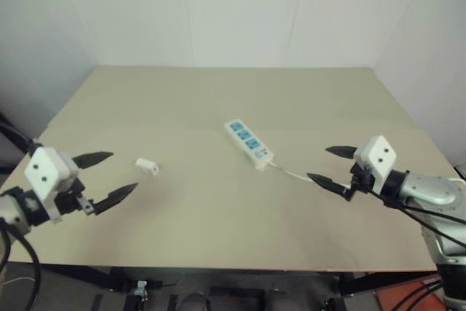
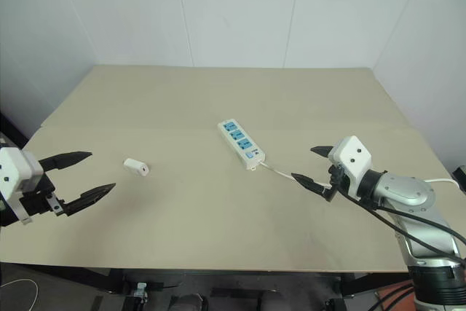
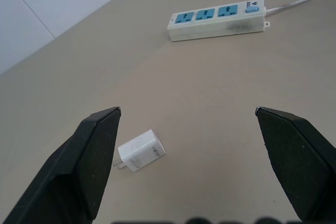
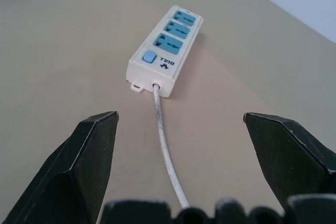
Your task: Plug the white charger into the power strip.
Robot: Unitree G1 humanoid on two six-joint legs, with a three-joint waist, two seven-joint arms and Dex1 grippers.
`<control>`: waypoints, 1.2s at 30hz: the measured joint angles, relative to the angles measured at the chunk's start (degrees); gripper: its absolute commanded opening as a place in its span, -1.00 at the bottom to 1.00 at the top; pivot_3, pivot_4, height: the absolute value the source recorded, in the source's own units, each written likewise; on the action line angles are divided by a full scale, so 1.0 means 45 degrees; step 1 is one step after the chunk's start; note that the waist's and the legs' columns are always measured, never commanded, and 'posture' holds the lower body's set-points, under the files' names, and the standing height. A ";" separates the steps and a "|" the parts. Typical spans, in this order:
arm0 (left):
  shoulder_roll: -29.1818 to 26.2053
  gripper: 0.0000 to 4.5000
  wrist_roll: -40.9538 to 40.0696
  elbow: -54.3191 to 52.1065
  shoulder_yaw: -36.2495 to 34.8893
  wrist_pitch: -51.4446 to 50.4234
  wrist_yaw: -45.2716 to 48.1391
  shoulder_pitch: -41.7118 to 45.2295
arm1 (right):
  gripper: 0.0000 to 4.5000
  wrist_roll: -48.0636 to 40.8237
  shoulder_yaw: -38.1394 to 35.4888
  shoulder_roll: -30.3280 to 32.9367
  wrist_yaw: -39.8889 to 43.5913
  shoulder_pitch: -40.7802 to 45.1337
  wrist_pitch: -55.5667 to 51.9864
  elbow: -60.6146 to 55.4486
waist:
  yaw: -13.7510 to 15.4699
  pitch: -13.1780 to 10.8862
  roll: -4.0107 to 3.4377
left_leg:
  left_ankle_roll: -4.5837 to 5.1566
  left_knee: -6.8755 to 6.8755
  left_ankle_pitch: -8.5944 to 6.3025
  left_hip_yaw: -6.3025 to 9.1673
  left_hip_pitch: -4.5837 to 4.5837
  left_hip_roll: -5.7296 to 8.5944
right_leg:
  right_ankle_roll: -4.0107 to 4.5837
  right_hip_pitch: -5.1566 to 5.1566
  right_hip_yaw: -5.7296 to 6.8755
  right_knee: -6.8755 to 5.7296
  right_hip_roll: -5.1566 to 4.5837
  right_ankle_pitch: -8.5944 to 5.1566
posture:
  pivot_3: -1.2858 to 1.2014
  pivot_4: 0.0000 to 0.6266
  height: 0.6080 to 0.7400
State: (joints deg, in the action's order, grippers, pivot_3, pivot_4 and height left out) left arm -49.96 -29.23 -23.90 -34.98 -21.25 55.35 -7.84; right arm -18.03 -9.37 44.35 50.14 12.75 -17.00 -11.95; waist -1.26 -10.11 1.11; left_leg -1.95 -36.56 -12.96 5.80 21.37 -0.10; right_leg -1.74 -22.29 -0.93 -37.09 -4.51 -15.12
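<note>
a wide beige table [image 1: 218, 223] in a corner of plain white walls [image 1: 240, 12]

"BULL" brand, on power strip [image 4: 163, 49]

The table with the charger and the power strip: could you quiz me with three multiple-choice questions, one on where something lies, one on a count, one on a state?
1. Where does the white charger lie?
A. In front of the left gripper
B. On top of the power strip
C. Between the right gripper's fingers

2. How many blue socket faces does the power strip have?
A. One
B. Three
C. Five

3. How do the right gripper's fingers stand?
A. Shut on the cord
B. Shut on nothing
C. Open, holding nothing

Answers:
1 A: the charger lies loose on the table, just ahead of the open left gripper and apart from the strip.
2 B: three blue faces sit in a row, beside a blue switch.
3 C: the fingers stand wide apart, with the cord lying on the table between them.
</note>
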 measured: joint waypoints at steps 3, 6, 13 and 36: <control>0.0000 1.00 0.0001 0.0014 0.0004 0.0019 0.0020 0.0018 | 0.99 -0.0003 0.0000 0.0000 0.0010 -0.0012 0.0000 -0.0002 | 0.0004 0.0000 0.0000 | 0.0000 0.0000 0.0000 -0.0004 0.0000 0.0001 | 0.0001 0.0000 -0.0005 0.0000 -0.0001 0.0001 | 0.03 -0.52 1.00; 0.0000 1.00 0.0002 0.0061 0.0020 0.0036 0.0082 0.0040 | 0.99 -0.0004 0.0000 0.0000 0.0023 -0.0048 0.0000 -0.0002 | 0.0017 0.0000 0.0000 | 0.0000 0.0000 0.0000 -0.0006 -0.0002 0.0000 | 0.0001 0.0000 -0.0005 0.0000 0.0000 0.0001 | 0.03 -0.52 1.00; 0.0000 1.00 0.0018 0.0283 0.0074 0.0304 0.0101 0.0106 | 0.99 -0.0003 0.0000 0.0000 0.0029 -0.0050 0.0000 -0.0002 | 0.0021 0.0000 0.0000 | 0.0000 0.0000 0.0000 -0.0008 -0.0003 -0.0001 | 0.0001 0.0000 -0.0006 0.0001 0.0000 0.0001 | 0.03 -0.52 1.00; -0.0170 1.00 0.0005 0.0525 0.0985 0.0494 0.0116 0.0921 | 0.91 0.1993 0.3478 -0.4256 -0.3624 0.3546 -0.2680 0.4411 | -0.0127 -0.0006 -0.0002 | 0.0000 0.0017 0.0000 -0.0019 -0.0007 -0.0020 | 0.0086 -0.0015 -0.0014 0.0001 0.0021 0.0052 | 0.03 -0.52 1.00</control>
State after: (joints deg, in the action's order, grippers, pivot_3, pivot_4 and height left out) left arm -50.73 -29.21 -21.53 -30.54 -19.03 55.87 -3.70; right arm -9.06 6.29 25.20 33.83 28.70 -29.06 7.90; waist -1.84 -10.14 1.10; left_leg -1.95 -36.49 -12.96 5.71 21.33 -0.19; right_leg -1.35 -22.36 -1.00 -37.08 -4.41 -14.89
